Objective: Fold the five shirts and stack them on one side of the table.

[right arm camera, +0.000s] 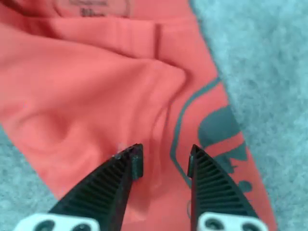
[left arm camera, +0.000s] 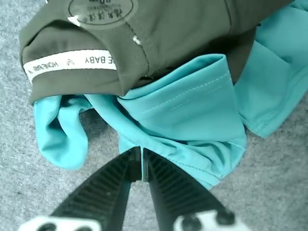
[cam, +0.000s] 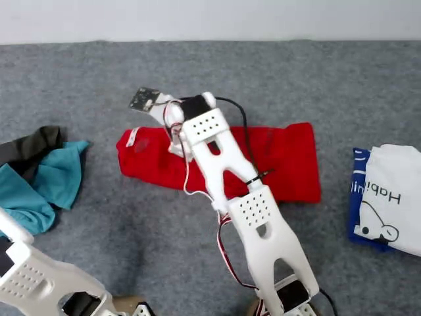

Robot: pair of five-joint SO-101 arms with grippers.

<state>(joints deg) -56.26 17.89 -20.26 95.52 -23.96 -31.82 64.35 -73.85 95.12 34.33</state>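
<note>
Jaws, right: you have them parted a modest way, tips down over the red shirt [cam: 286,161] near its collar end, one tip beside a raised crease. Nothing sits between them.
Jaws, left: you have them closed tip to tip some way above the teal shirt [cam: 36,194]. Whether a fold of cloth is caught between them I cannot tell.
Red shirt: it lies mid-bench as a long band, which looks like the sides are already turned in. Your right arm [cam: 220,155] reaches across it.
Teal shirt: it sits well apart from the red shirt, off the collar end, bunched and unfolded.
Dark shirt [cam: 33,141]: it is in the same heap, draped partly over the teal one, equally far from the red shirt.
White shirt [cam: 395,191]: it lies off the red shirt's opposite end, near but not touching, and looks folded.
Blue shirt [cam: 358,168]: it lies directly under the white one, showing as a strip on the side facing the red shirt.
Left arm [cam: 33,280]: it sits beside the heap, well away from the red shirt.
Bench [cam: 197,66]: grey felt under everything.
Done, as I judge it: two shirts are folded and stacked.
In hand: the red shirt is about half folded. You probably have a cross-fold and the carry to the stack ahead.
Left to do: the teal and dark shirts, from scratch.
</note>
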